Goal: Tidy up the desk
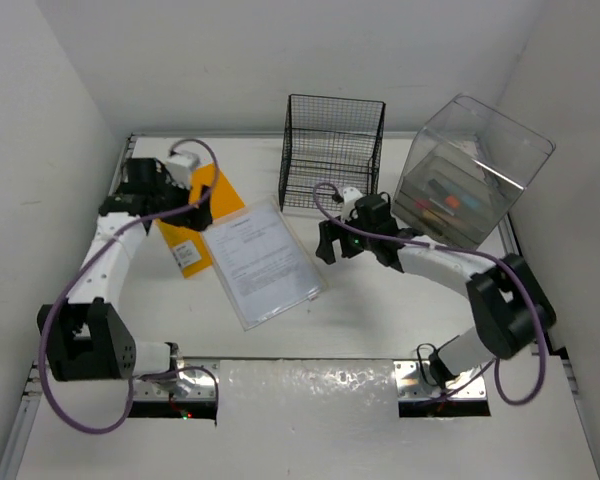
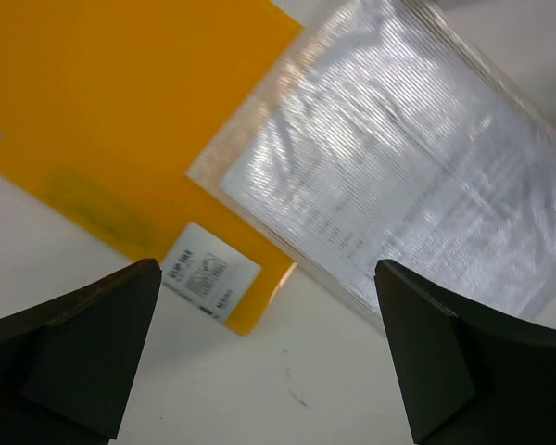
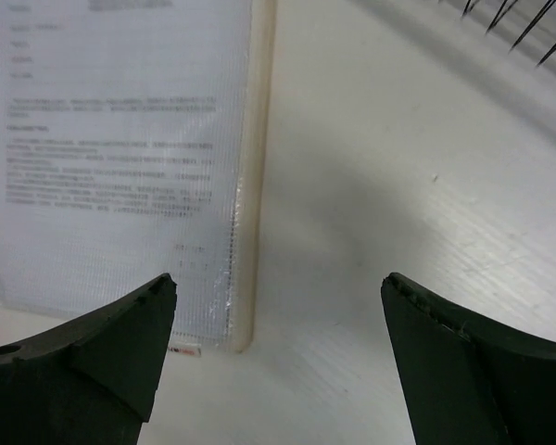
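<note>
White desk [image 1: 380, 310] lies below left fingers [image 2: 83, 352] and right fingers [image 3: 463, 362], spread, empty.

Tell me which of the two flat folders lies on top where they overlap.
The clear plastic sleeve holding a printed sheet; its corner covers the edge of the yellow folder.

Top cam: fixed, high, behind the arm bases [image 1: 185, 380], looking down and forward. Widest view, whole bench [image 1: 360, 310] in frame.
Left wrist cam: rides the left tool [image 2: 267, 278], looks steeply down between its fingers, well above the surface. Sees the yellow folder [image 2: 102, 111] and the clear document sleeve [image 2: 398, 176].
Right wrist cam: on the right tool [image 3: 278, 283], same downward look. Sees the sleeve's edge, bare bench and a corner of the wire rack [image 3: 537, 28].
Overlap: sleeve in all three; folder in top and left wrist; rack in top and right wrist.
</note>
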`<action>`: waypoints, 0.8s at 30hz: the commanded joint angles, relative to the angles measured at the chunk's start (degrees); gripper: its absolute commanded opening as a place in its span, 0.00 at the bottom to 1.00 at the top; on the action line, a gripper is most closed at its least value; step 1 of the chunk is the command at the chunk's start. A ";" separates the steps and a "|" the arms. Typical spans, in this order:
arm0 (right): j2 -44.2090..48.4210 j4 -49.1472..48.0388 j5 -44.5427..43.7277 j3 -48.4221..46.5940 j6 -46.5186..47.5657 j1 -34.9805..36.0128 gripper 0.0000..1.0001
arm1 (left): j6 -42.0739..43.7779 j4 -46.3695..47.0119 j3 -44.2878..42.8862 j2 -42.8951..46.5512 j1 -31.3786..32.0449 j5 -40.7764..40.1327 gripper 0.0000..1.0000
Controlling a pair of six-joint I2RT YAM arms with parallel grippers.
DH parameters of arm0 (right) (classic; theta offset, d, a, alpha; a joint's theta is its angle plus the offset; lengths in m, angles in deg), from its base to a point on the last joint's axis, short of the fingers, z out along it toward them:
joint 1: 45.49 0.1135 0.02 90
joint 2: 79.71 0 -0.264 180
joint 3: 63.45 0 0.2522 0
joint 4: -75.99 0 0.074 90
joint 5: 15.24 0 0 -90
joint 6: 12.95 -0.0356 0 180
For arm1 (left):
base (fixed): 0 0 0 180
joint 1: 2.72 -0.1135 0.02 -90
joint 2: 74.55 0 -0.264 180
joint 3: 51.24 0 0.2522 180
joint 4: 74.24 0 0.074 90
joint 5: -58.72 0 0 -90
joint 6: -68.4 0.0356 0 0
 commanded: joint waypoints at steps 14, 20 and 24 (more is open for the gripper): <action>-21.88 -3.93 -4.70 -7.50 -8.04 7.90 0.63 | -10.82 1.77 -2.48 -27.24 -6.38 6.07 0.98; -22.23 -6.04 -4.61 -5.31 -9.01 8.43 0.51 | -14.16 7.39 -1.52 -30.24 -6.56 4.29 0.97; -22.93 -7.27 -3.39 -5.21 -9.19 8.60 0.46 | -15.13 8.71 -1.95 -35.32 -6.38 7.73 0.87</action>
